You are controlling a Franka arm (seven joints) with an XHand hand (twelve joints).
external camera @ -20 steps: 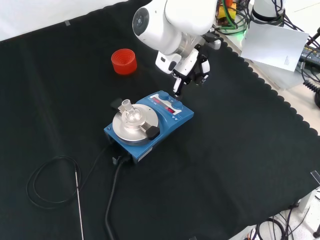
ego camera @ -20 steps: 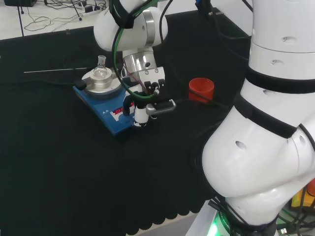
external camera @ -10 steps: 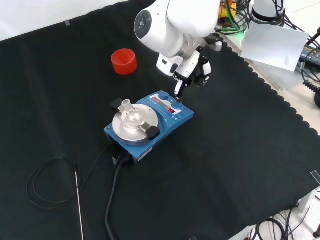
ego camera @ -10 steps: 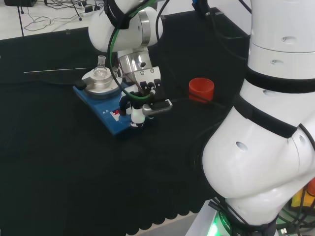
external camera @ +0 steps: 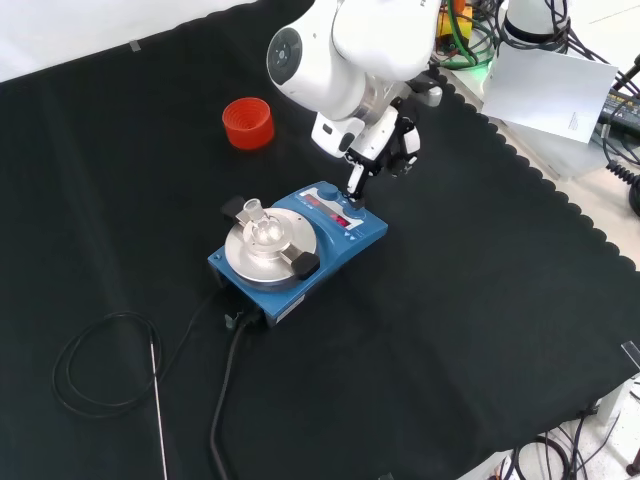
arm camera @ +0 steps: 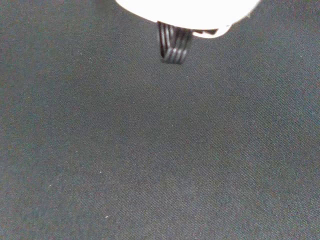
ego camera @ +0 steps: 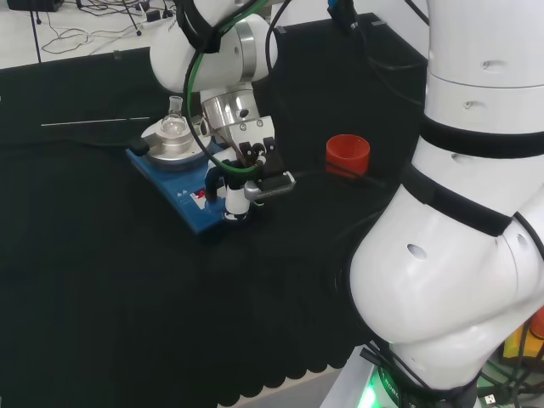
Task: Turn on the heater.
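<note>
Your hand (external camera: 385, 140) points one straight finger down onto the control panel of the blue heater with a round metal plate (external camera: 300, 250); the other fingers (ego camera: 255, 161) are curled, grasping nothing. A small clear flask (external camera: 262, 228) stands just beyond the fingertip. A red ribbed ring (external camera: 247, 122) sits well apart on the bench (external camera: 480, 300).

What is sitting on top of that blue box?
On the blue heater lies a round metal plate carrying a small clear glass flask. Whether the flask holds anything cannot be told. The hand reaches down to the control panel, hiding the spot beneath its fingertip.
</note>
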